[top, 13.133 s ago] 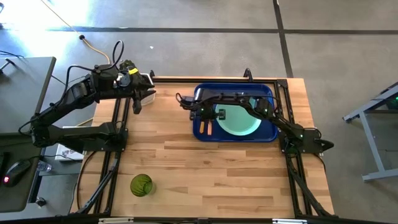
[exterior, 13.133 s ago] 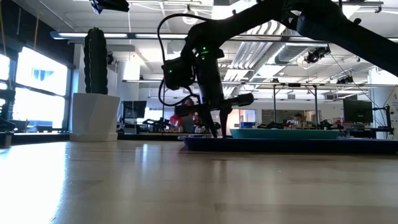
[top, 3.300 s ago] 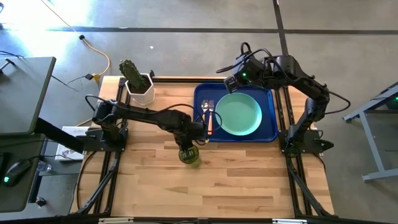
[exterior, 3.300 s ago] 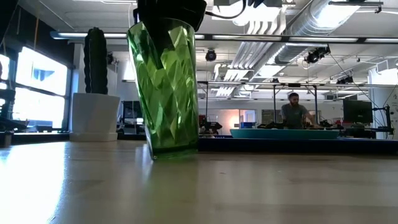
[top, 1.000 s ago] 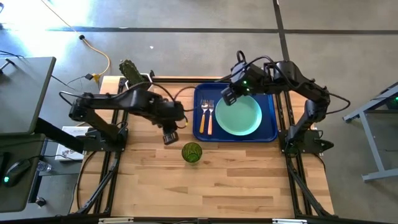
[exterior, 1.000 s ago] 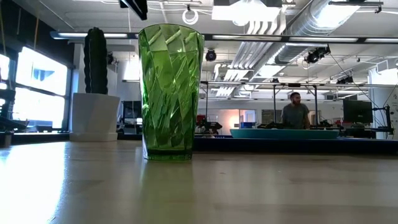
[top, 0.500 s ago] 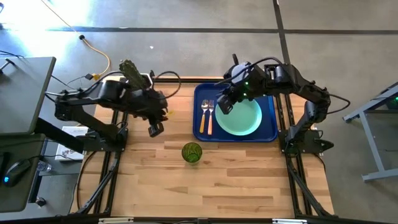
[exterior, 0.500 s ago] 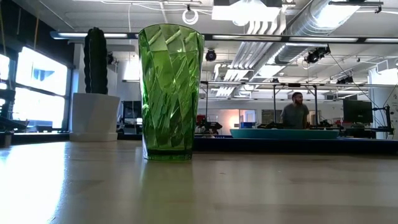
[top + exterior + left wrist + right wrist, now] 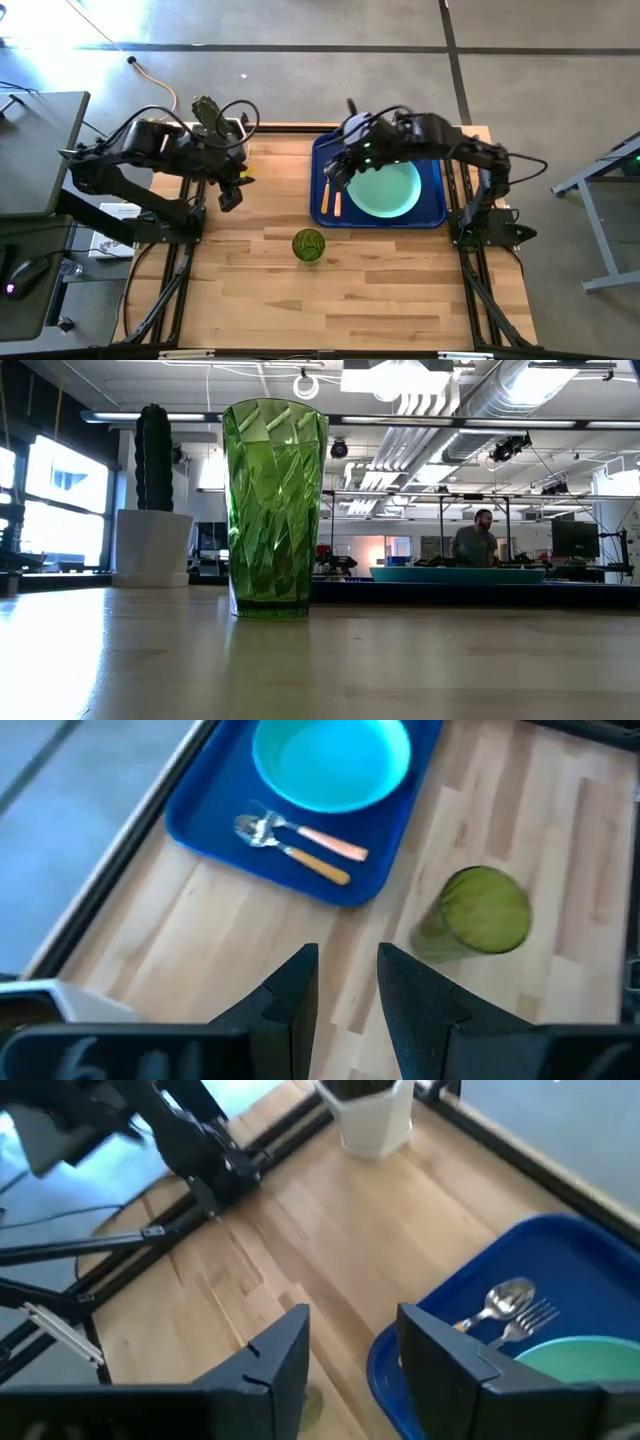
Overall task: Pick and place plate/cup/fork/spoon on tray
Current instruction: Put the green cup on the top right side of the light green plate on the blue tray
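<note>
Right gripper (image 9: 335,176) hangs over the tray's (image 9: 430,215) left part, fingers spread, empty. Below it: fork (image 9: 315,840), spoon (image 9: 282,846), plate (image 9: 385,188). Cup (image 9: 308,245) upright on table (image 9: 380,290), near tray. Left gripper (image 9: 230,197) far left, slightly parted, empty.

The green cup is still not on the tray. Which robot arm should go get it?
Probably the right. The right gripper hangs over the tray's left edge, open and empty, close to the cup. The left gripper sits farther away, near the table's left side.
</note>
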Robot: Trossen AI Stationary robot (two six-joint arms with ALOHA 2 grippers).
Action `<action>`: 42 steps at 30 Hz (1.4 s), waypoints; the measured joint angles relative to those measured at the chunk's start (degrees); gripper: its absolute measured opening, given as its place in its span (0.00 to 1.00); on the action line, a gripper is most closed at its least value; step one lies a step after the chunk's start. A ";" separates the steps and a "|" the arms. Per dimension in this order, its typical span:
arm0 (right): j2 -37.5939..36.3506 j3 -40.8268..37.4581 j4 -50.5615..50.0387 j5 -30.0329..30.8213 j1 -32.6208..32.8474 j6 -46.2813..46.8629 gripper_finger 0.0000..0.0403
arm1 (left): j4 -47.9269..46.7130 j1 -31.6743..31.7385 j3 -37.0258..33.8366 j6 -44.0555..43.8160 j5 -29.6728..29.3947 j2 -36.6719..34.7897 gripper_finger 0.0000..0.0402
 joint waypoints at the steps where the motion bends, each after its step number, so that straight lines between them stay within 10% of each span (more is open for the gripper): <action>1: 0.94 0.00 -0.17 -0.45 0.17 0.70 0.36 | -0.54 -0.01 0.00 -0.03 -0.74 -0.19 0.24; 13: 10.99 -0.02 -2.63 -10.14 4.13 0.33 0.36 | -1.13 -0.01 0.00 -0.08 -3.00 -0.58 0.24; 42: 23.30 -0.07 -6.77 -11.14 8.20 0.92 0.36 | -2.70 -0.01 -0.02 0.04 -2.91 -0.58 0.24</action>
